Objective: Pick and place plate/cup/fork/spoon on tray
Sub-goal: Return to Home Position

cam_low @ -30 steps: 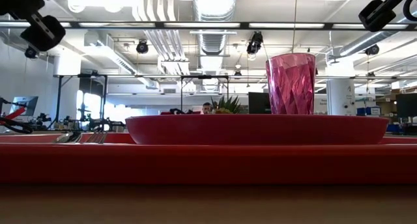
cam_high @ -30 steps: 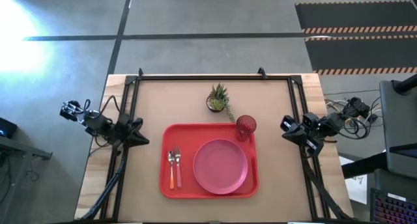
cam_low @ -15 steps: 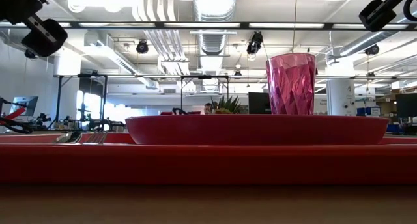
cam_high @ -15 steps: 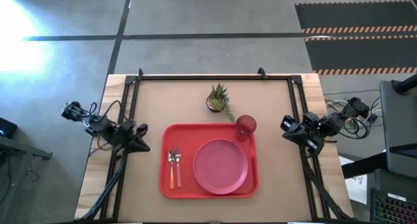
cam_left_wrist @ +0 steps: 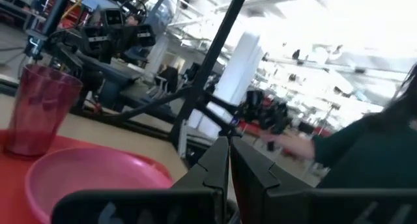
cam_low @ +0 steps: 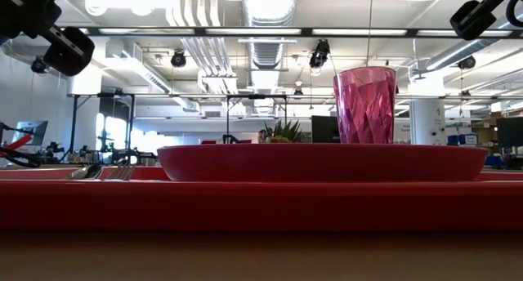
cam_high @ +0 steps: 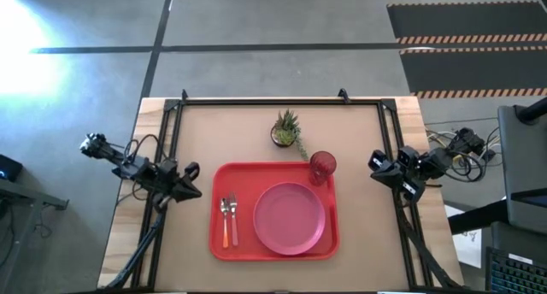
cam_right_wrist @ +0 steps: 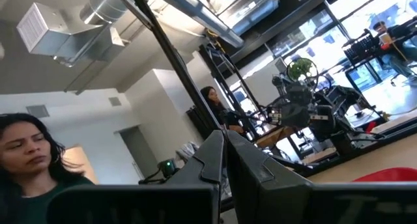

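The red tray (cam_high: 256, 176) lies at the table's middle. On it rest the pink plate (cam_high: 289, 218), the red-pink cup (cam_high: 322, 167) upright at the tray's far right corner, and at the tray's left the spoon (cam_high: 225, 226) with the fork (cam_high: 232, 222) beside it. In the low view, the cup (cam_low: 364, 105) stands behind the plate (cam_low: 323, 161). My left gripper (cam_high: 190, 179) hangs shut above the table, left of the tray. My right gripper (cam_high: 376, 166) hangs shut right of the tray. Each wrist view shows its fingers (cam_left_wrist: 229, 155), (cam_right_wrist: 225, 149) closed on nothing.
A small potted green plant (cam_high: 288, 129) stands beyond the tray's far edge. A black frame (cam_high: 256, 102) runs along the table's far edge and both sides. People show in the room beyond, several (cam_right_wrist: 26, 152) in the right wrist view and one (cam_left_wrist: 365, 159) in the left.
My left gripper has sunk a little and shifted toward the tray, staying shut. The things on the tray have kept their places.
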